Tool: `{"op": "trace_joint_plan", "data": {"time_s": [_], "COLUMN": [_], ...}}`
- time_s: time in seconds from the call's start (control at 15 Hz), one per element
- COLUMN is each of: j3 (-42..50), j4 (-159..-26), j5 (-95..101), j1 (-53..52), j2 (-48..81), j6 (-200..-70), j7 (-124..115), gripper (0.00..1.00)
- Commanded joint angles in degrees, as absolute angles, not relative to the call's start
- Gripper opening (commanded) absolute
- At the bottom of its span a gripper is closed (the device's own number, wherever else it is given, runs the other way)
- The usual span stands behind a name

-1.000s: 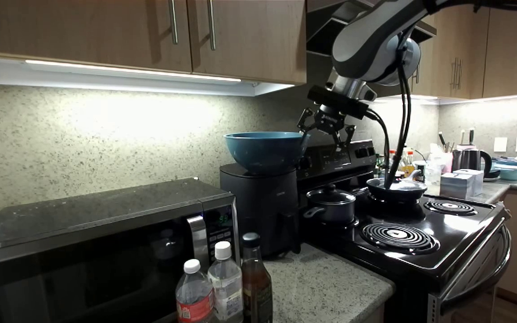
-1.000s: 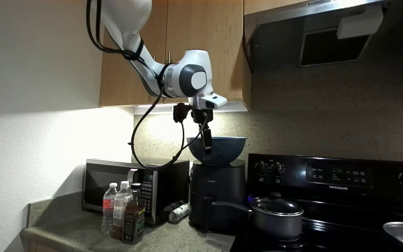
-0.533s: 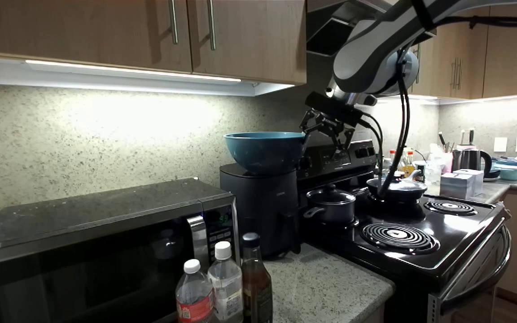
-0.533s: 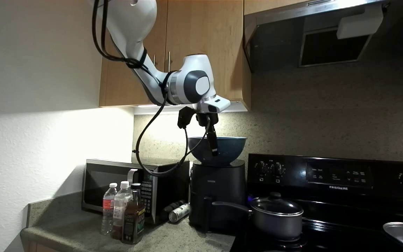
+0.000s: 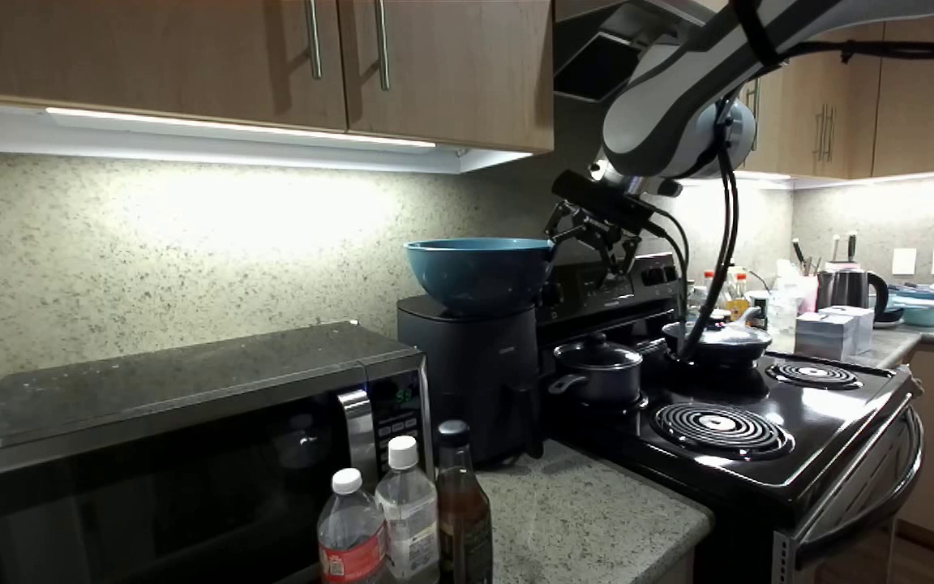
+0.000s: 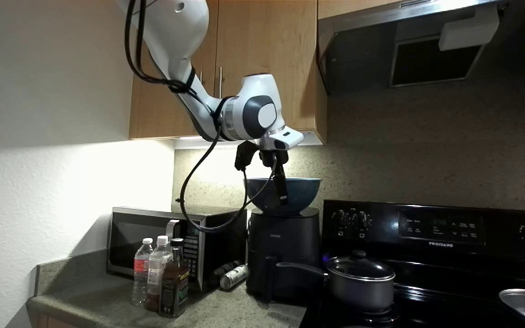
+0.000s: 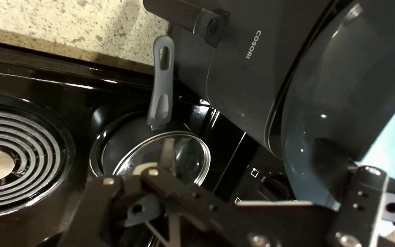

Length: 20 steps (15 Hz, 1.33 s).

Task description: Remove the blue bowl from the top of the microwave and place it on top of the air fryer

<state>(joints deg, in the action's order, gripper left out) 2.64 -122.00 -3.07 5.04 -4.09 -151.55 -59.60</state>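
Note:
The blue bowl (image 5: pixel 479 280) sits upright on top of the air fryer (image 5: pixel 471 373), as both exterior views show; there the bowl (image 6: pixel 302 193) rests on the air fryer (image 6: pixel 285 248). The microwave (image 5: pixel 191 377) stands beside the air fryer with no bowl on it. My gripper (image 5: pixel 584 259) is open, its fingers wide apart and nothing between them. One finger is close to the bowl's rim; I cannot tell if it touches. In the wrist view the bowl (image 7: pixel 315 120) is at the right, partly hidden by a finger of the gripper (image 7: pixel 242 209).
Several bottles (image 6: pixel 153 273) stand before the microwave. A lidded pot (image 6: pixel 360 287) stands on the stove, its handle toward the air fryer. A can (image 6: pixel 234 277) lies between microwave and air fryer. Upper cabinets (image 5: pixel 451 73) hang above the bowl; a lidded pan (image 5: pixel 714 345) stands farther along the stove.
The arm has come down a little and the gripper has tilted, shifting slightly to the right across the bowl in an exterior view. The bowl has not moved, and the fingers remain open.

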Motion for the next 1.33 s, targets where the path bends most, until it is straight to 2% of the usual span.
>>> {"op": "trace_joint_plan", "data": {"time_s": [0.0,0.87,1.27], "j3": [2.6,1.7,2.2], "j4": [-121.3,-122.3,-122.2], "j5": [0.0,-3.7,3.0], "j1": [5.9,3.6,5.0], "j2": [-2.9,-4.4,-3.0], "j6": [-154.5,-151.4,-156.6], "j7": [-64.3,-62.3,-68.5], "gripper": [1.00,1.00,1.00]}}
